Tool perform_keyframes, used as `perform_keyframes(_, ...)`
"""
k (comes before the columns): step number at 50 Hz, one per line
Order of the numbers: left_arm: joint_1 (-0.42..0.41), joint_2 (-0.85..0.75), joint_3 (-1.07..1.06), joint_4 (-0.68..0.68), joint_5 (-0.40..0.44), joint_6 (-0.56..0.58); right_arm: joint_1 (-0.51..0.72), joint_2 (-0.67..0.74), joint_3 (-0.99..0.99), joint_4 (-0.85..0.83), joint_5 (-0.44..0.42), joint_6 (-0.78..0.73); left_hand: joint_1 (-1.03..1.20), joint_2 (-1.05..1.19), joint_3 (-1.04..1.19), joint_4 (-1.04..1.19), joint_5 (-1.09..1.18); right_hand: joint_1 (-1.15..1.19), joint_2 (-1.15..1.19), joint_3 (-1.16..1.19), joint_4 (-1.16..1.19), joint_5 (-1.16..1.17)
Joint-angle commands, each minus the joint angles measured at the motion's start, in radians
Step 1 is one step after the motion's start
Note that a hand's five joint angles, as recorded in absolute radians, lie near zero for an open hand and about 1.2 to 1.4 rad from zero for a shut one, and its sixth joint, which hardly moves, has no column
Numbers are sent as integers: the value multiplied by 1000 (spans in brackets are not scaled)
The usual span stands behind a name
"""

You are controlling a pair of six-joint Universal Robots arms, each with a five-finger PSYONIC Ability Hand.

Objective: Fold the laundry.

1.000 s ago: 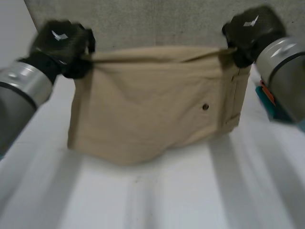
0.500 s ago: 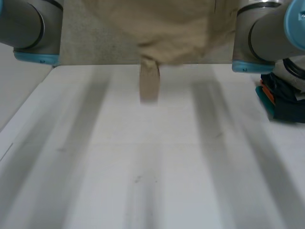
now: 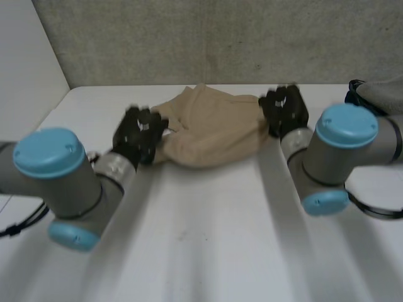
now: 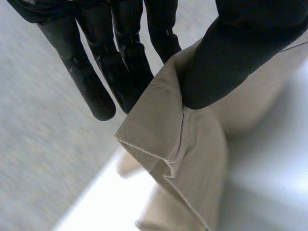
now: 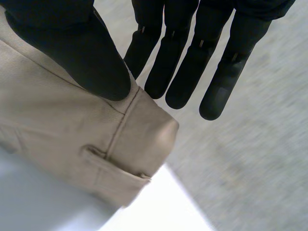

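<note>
Garment (image 3: 214,135) lowered to table (image 3: 208,239), robot hands (image 3: 137,135) (image 3: 284,110) pinching

Nothing legible: no text, label, brand, number or sign can be read. The tan garment (image 3: 211,132), lying toward 12 o'clock on the white table (image 3: 208,239), shows only plain cloth, stitched seams and a belt loop (image 5: 115,166) with no lettering on them. The robot's light-blue caps (image 3: 48,152) are plain as well.
</note>
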Motion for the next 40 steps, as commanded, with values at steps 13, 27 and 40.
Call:
perform_keyframes(13, -119, 475, -356, -622, -114, 4, 7, -515, 512, 531, 2, -169, 269, 196, 198, 195, 210, 298, 216, 203, 195, 206)
perform_keyframes(27, -153, 480, -324, -701, -114, 14, 9, -612, 635, 596, 3, -204, 269, 196, 198, 195, 210, 298, 216, 203, 195, 206)
perform_keyframes(40, -41, 109, 66, -229, -71, 242, -5, -428, 379, 395, 20, -132, 269, 196, 198, 195, 210, 298, 216, 203, 195, 206)
